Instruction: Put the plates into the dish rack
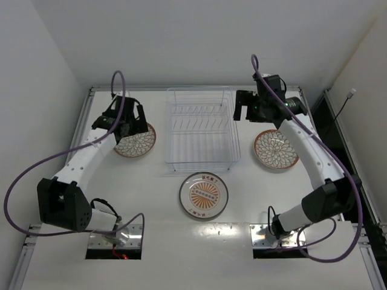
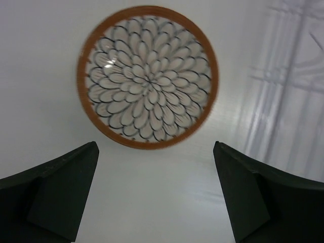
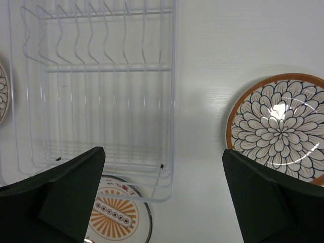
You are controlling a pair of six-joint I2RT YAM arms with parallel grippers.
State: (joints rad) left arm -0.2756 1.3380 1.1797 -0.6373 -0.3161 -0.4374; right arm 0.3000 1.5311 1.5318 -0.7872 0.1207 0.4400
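Toward the back of the worktop (image 1: 242, 199), in the middle: the rack (image 1: 201, 129), long side front to back, rows of upright tines inside. All three plates flat on the worktop, outside the rack. Just left of the rack, the left plate (image 2: 147, 76), brown-rimmed, white petals outlined in dark lines. Right of the rack and a little apart from it, the right plate (image 1: 276, 150), same rim and pattern, a bright glare spot near its centre in the right wrist view. In front of the rack's near end, close to it but apart in the top view, the sunburst plate (image 1: 204, 194), pale-rimmed, orange rays round a banded centre.

Left end effector (image 2: 154, 147) up off the worktop, over the far edge of the left plate in the top view. Fingers spread wide, nothing between them. Whole plate in sight beyond the fingertips in the left wrist view, blurred rack wires at the right edge.

Right end effector (image 1: 243, 113) also clear of the worktop, beside the rack's far right corner. Fingers wide apart, gripping nothing. In the right wrist view, rack side wall under the gap, right plate off to the right, sunburst plate partly hidden behind the left finger
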